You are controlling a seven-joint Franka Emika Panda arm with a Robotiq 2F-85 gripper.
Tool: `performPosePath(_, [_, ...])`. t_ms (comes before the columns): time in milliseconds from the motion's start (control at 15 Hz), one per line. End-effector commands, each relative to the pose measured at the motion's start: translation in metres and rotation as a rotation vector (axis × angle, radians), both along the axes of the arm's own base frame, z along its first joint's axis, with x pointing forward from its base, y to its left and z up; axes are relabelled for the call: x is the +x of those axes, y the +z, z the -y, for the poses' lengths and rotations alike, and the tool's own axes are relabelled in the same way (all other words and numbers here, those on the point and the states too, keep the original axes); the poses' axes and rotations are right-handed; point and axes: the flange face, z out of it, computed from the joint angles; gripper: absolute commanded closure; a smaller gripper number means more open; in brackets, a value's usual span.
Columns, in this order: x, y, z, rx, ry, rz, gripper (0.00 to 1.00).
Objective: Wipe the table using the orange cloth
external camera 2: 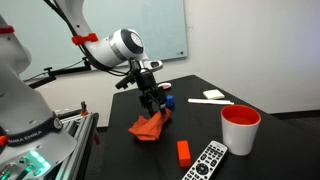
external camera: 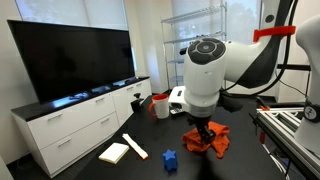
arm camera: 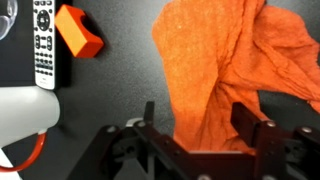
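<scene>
Tool (external camera 2: 155, 103) opening at the orange cloth (external camera 2: 150, 126) over the black table (external camera 2: 205, 120).
A bunched fold sits between its fingers; the rest trails on the table, near an orange block (external camera 2: 184, 151).

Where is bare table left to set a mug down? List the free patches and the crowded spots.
Free: the black tabletop between the orange cloth, the red cup and the white stick; also the strip in front of the cloth. Crowded: the near corner, where cup, remote and orange block sit close, and under the claw.
</scene>
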Motion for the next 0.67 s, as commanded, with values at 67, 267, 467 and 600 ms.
performPosePath(67, [0.011,0.044,0.001,0.14,-0.135,0.036,0.0])
performPosePath(267, [0.025,0.075,0.009,0.24,-0.248,0.048,0.0])
performPosePath(467, [0.04,0.12,0.01,0.34,-0.338,0.059,0.0])
performPosePath(600, [0.05,0.148,0.011,0.368,-0.372,0.084,0.0])
